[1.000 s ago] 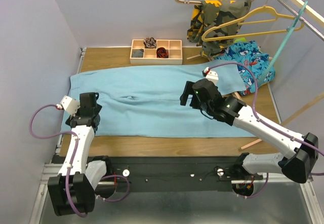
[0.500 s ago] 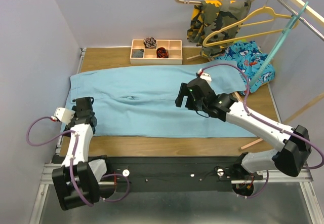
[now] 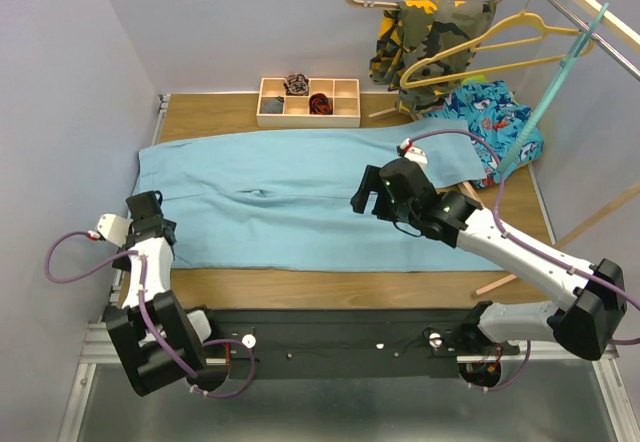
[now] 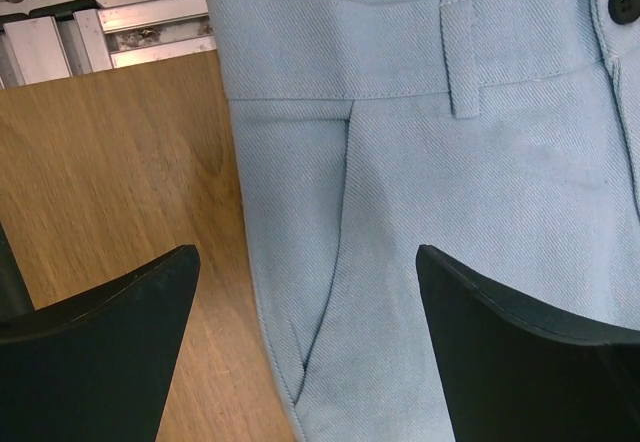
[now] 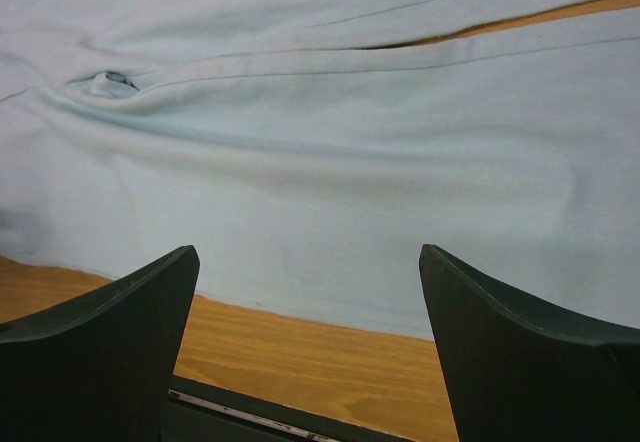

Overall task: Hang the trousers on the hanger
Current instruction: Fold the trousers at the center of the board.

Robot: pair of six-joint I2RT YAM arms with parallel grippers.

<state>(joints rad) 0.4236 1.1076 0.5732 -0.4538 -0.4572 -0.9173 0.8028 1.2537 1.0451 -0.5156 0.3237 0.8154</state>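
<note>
My right arm (image 3: 500,237) hides where the legs of the trousers (image 3: 280,202) end in the top view, both wrist views crop the cloth, and I cannot identify the tray's (image 3: 300,121) small contents.

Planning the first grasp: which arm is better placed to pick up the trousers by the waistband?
Likely left: the left gripper hovers open by the waistband; the right gripper hangs open over the legs.
</note>
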